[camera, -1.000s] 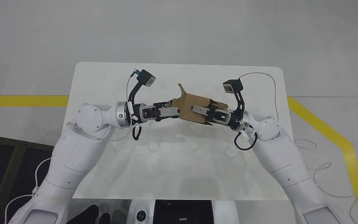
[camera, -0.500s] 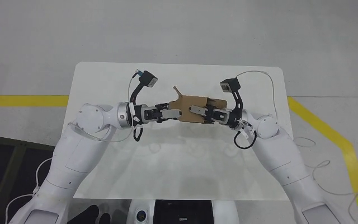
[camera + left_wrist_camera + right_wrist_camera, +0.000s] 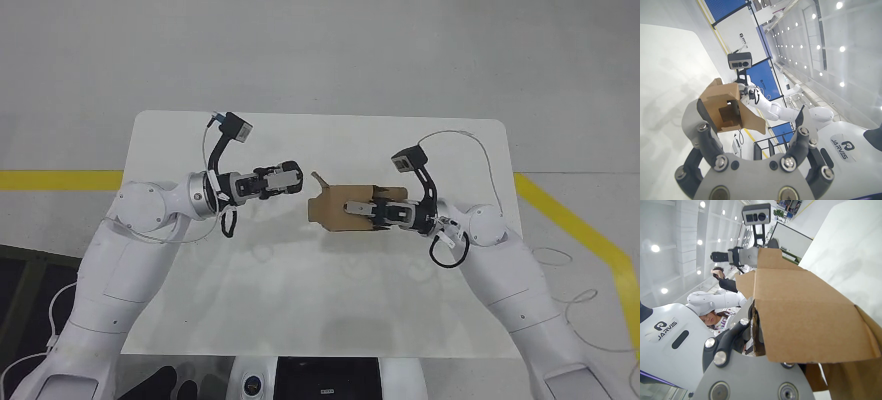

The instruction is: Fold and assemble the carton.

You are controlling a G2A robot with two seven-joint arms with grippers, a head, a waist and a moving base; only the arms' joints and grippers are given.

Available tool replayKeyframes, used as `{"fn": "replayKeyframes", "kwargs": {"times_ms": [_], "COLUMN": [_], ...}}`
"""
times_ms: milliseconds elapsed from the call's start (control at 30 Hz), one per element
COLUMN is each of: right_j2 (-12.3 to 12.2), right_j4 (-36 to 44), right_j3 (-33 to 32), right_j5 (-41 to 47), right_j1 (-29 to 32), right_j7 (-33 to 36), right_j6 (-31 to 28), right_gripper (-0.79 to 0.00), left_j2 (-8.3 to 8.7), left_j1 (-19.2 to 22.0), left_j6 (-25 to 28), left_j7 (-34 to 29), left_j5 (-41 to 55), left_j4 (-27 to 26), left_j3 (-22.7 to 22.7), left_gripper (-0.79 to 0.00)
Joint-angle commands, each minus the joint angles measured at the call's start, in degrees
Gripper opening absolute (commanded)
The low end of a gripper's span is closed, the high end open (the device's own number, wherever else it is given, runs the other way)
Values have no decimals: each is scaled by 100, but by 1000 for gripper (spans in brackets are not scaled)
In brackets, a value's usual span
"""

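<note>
Mid-fold, the right gripper (image 3: 360,211) pinched the carton (image 3: 338,203) by one wall, seemingly one finger inside, while the left gripper (image 3: 296,177) hung spread-fingered near the loose end flap (image 3: 753,121), which probably needed tucking next.

White table (image 3: 320,300) on grey floor (image 3: 320,50) — yellow line (image 3: 60,180) alongside.

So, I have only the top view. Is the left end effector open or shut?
Observer: Open. The left wrist view shows the left end effector with its fingers wide apart and nothing between them.
Operator: And the end that faces it?
Observer: That end of the carton is open; one flap sticks out sideways.
Operator: Does the right one grip it?
Observer: Yes. In the right wrist view the right end effector has a carton wall against its finger.
</note>
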State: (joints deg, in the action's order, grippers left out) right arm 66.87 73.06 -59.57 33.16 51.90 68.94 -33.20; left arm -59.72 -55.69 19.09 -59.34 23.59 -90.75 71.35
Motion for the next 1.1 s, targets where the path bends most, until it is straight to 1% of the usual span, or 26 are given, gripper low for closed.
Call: {"fn": "replayKeyframes", "kwargs": {"times_ms": [0,100,233,467,667,933,1067], "right_j2": [12,42,96,143,135,165,160], "right_j4": [-22,-80,-171,-330,-410,-395,-408], "right_j3": [90,220,400,418,308,321,263], "right_j5": [6,73,73,113,97,66,39], "right_j1": [-35,-92,-236,-335,-330,-354,-318], "right_j7": [174,360,522,259,74,-20,-90], "right_j6": [136,237,309,45,-139,-194,-241], "right_gripper": [-785,-785,-785,-785,-785,-785,-785], "left_j2": [5,2,-27,-71,-69,-71,-60], "left_j1": [9,30,58,71,28,13,6], "left_j6": [-2,-9,-29,-15,-1,-12,-30], "left_j7": [0,11,-19,-178,-187,-157,-79], "left_j5": [-5,-26,-9,52,63,61,-85], "left_j4": [24,37,21,24,-41,-102,-126], "left_j3": [28,10,-165,-448,-437,-430,-377], "left_gripper": [0,0,0,0,0,0,0]}}
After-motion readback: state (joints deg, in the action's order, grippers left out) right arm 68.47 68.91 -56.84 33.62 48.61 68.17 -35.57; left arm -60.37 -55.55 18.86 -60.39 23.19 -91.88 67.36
